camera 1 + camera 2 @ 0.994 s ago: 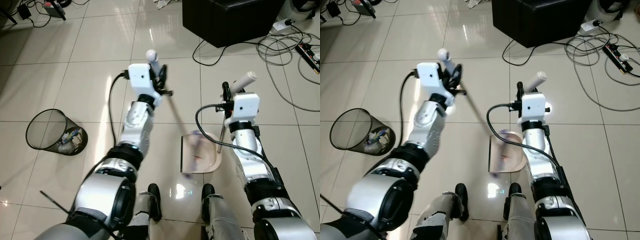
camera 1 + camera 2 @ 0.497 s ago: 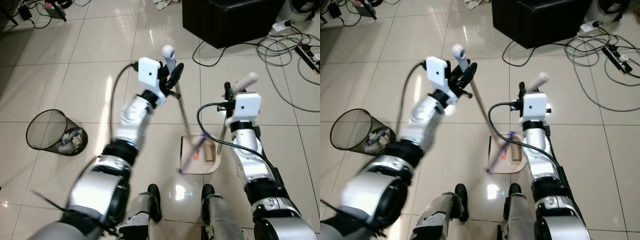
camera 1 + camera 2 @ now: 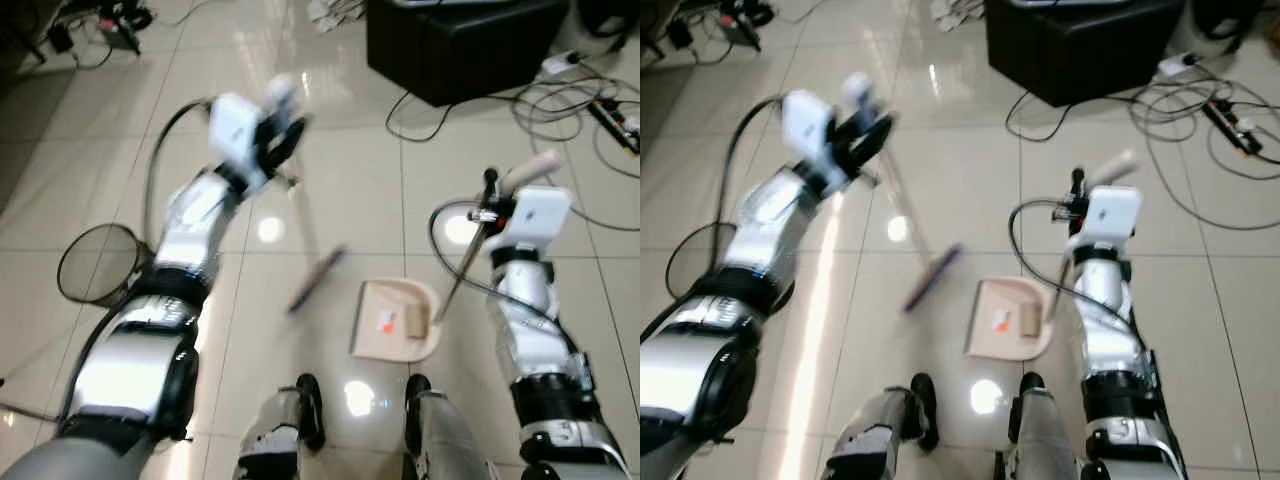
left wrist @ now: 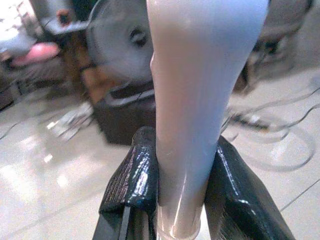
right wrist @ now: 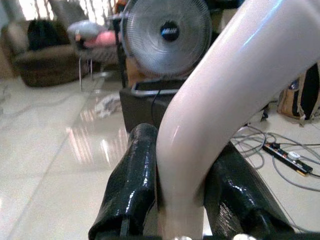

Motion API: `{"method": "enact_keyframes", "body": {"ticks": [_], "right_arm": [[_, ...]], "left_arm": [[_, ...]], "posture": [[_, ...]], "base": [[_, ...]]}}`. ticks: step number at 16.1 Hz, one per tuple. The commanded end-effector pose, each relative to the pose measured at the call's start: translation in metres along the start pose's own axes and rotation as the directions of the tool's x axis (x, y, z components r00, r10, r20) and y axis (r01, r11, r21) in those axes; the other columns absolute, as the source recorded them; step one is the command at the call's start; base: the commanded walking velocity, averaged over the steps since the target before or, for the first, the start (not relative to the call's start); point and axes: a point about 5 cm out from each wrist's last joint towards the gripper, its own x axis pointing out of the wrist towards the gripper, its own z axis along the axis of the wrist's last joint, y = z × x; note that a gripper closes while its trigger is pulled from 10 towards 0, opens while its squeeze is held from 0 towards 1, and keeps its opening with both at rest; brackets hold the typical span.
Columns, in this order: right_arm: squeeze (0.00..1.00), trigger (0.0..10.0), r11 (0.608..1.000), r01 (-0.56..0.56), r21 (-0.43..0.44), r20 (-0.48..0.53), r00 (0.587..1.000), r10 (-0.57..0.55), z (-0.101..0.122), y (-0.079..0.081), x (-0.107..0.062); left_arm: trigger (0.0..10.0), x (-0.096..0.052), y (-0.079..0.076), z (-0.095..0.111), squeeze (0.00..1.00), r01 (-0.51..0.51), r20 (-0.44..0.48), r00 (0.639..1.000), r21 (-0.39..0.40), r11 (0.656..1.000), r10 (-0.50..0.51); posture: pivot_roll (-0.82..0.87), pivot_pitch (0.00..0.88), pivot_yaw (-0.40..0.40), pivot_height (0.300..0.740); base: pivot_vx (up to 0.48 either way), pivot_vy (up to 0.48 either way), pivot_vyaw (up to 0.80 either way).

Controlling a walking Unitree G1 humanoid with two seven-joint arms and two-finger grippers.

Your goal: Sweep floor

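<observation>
Swung out to my left since half a second ago, the broom (image 3: 313, 281) now has its blurred head on the tile left of the dustpan (image 3: 395, 320). I see the left gripper (image 4: 175, 192) clamped tight on its pale handle. My right gripper (image 5: 182, 200) pinches the dustpan's handle, with scraps lying in the pan.

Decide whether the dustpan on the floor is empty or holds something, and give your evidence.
It holds something. The dustpan lies flat on the tiles with two small bits of debris in it, one brownish and roll-like, one pale with red. What they are is too blurred to tell.
</observation>
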Motion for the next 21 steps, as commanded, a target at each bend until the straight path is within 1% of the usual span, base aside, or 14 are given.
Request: {"method": "enact_keyframes", "body": {"ticks": [1,2,3,4,5,7,8,10,11,13,15,17,20,21], "right_arm": [[0.0,10.0,0.999,0.007,0.038,0.042,0.999,-0.009,0.015,0.002,0.004],[0.0,10.0,0.992,0.07,0.108,0.039,0.996,-0.074,0.029,-0.003,0.009],[0.0,10.0,0.987,0.086,0.138,0.046,0.995,-0.093,0.042,-0.006,0.013],[0.0,10.0,0.99,0.062,0.128,0.07,0.995,-0.071,0.056,-0.006,0.017],[0.0,10.0,0.993,0.034,0.116,0.084,0.996,-0.044,0.068,-0.004,0.019],[0.0,10.0,0.989,-0.028,0.146,0.107,0.994,0.013,0.091,0.004,0.023],[0.0,10.0,0.985,-0.044,0.166,0.108,0.994,0.027,0.097,0.006,0.024],[0.0,10.0,0.981,-0.064,0.185,0.118,0.992,0.042,0.108,0.011,0.025],[0.0,10.0,0.976,-0.08,0.201,0.122,0.991,0.056,0.115,0.013,0.026],[0.0,10.0,0.969,-0.104,0.223,0.124,0.989,0.078,0.123,0.015,0.027],[0.0,10.0,0.967,-0.11,0.23,0.13,0.988,0.081,0.129,0.013,0.028],[0.0,10.0,0.958,-0.098,0.269,0.152,0.987,0.058,0.14,0.008,0.033],[0.0,10.0,0.956,-0.098,0.275,0.169,0.984,0.052,0.149,0.005,0.037],[0.0,10.0,0.953,-0.083,0.292,0.171,0.985,0.033,0.152,0.002,0.038]], "left_arm": [[10.0,-0.015,0.011,-0.012,0.0,-0.058,-0.064,0.996,0.05,0.997,0.061],[10.0,-0.035,0.018,-0.027,0.0,-0.106,-0.117,0.987,0.049,0.993,0.111],[10.0,-0.05,0.023,-0.036,0.0,-0.151,-0.152,0.976,0.035,0.988,0.155],[10.0,-0.064,0.024,-0.045,0.0,-0.192,-0.178,0.965,0.026,0.981,0.194],[10.0,-0.076,0.022,-0.052,0.0,-0.224,-0.201,0.954,0.015,0.974,0.223],[10.0,-0.102,0.014,-0.066,0.0,-0.283,-0.245,0.928,0.028,0.959,0.281],[10.0,-0.109,0.01,-0.069,0.0,-0.291,-0.258,0.92,0.054,0.955,0.295],[10.0,-0.121,0.006,-0.067,0.0,-0.342,-0.258,0.904,0.041,0.939,0.341],[10.0,-0.133,-0.003,-0.067,0.0,-0.362,-0.26,0.897,0.03,0.932,0.357],[10.0,-0.138,-0.012,-0.064,0.0,-0.376,-0.269,0.89,0.022,0.926,0.368],[10.0,-0.136,-0.016,-0.061,0.0,-0.379,-0.274,0.887,0.025,0.925,0.371],[10.0,-0.134,-0.022,-0.057,0.0,-0.363,-0.275,0.892,0.039,0.931,0.359],[10.0,-0.135,-0.03,-0.054,0.0,-0.322,-0.295,0.901,0.034,0.946,0.318],[10.0,-0.13,-0.033,-0.051,0.0,-0.301,-0.289,0.91,0.035,0.953,0.298]], "posture": [[0.02,0.134,0.158,0.74],[0.01,0.119,0.15,0.74],[0.01,0.111,0.147,0.74],[0.0,0.097,0.14,0.74],[-0.01,0.087,0.132,0.74],[0.0,0.058,0.092,0.74],[0.01,0.049,0.08,0.74],[0.01,0.05,0.065,0.74],[0.02,0.037,0.05,0.74],[0.02,0.033,0.046,0.74],[0.03,0.034,0.044,0.74],[0.03,0.046,0.051,0.74],[0.03,0.039,0.063,0.74],[0.03,0.038,0.07,0.74]], "base": [[0.0,0.0,0.0],[0.0,0.0,0.0],[0.0,0.0,0.0],[0.0,0.0,0.0],[0.0,0.0,0.0],[0.0,0.0,0.8],[0.0,0.0,0.8],[0.0,0.0,0.8],[0.0,0.0,0.8],[0.0,0.0,0.8],[0.0,0.0,0.8],[0.0,0.0,0.79],[0.0,0.0,0.79],[0.0,0.0,0.79]]}}
